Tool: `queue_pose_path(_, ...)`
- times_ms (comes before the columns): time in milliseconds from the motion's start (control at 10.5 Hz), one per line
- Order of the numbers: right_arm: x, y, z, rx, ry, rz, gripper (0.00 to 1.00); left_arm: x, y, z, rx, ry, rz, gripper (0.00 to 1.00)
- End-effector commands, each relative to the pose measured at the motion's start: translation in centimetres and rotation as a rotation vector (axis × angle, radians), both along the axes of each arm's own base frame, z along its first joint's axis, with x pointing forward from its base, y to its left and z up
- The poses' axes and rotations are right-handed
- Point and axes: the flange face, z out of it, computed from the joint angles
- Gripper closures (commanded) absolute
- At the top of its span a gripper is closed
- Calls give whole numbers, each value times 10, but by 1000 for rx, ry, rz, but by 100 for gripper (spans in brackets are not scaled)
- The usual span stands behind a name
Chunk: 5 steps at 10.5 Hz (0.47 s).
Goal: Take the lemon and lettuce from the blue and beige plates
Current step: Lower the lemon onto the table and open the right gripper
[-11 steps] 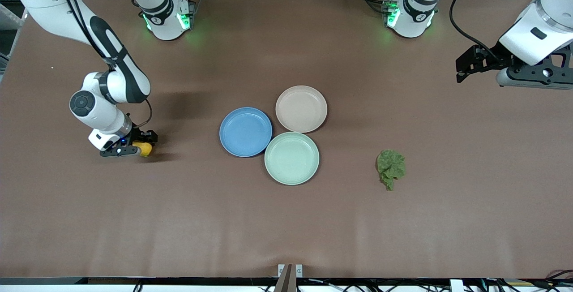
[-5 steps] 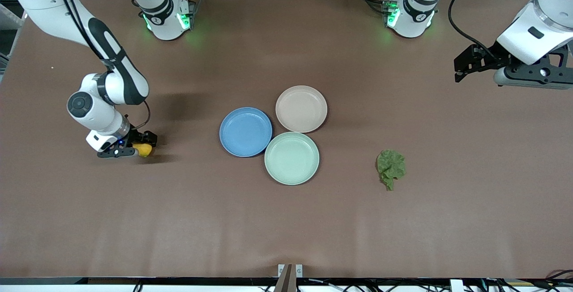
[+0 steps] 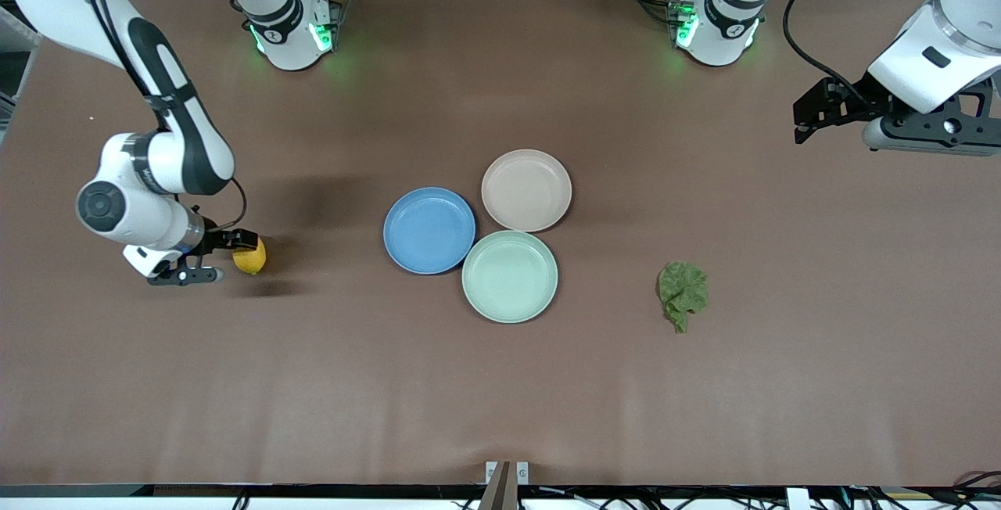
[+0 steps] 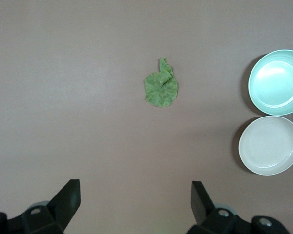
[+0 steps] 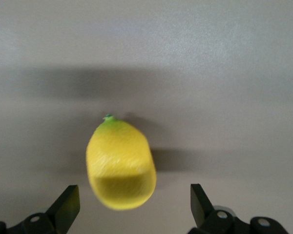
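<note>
Right gripper (image 3: 205,258) jaws wide, holding nothing, low at the right arm's end of the bench, lemon (image 3: 250,257) just beside it on the bench, blue plate (image 3: 428,230), beige plate (image 3: 526,190) and mint-green plate (image 3: 510,276) bare mid-bench, lettuce (image 3: 683,293) on the bench toward the left arm's end, left gripper (image 3: 805,111) jaws wide, empty, waiting aloft there.

Even overhead light; blurred lemon (image 5: 120,164), soft shadows.

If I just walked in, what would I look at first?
Probably the three plates bunched together mid-table: the blue plate, the beige plate and the mint-green plate, all with nothing on them. Next, the bright lemon on the table toward the right arm's end, just off the open right gripper. The lettuce lies alone toward the left arm's end.
</note>
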Motion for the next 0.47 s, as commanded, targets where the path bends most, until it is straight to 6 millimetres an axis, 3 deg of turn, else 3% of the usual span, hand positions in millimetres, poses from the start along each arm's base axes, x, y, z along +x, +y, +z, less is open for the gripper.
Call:
queue_pose_path(0,11,3,35,42,42,-45,0,2,0,4,-7,-8,-26,0)
queue_pose_path(380,30,-1,113,39,99,-38,0,2,0,3,-6,-7,-28,0)
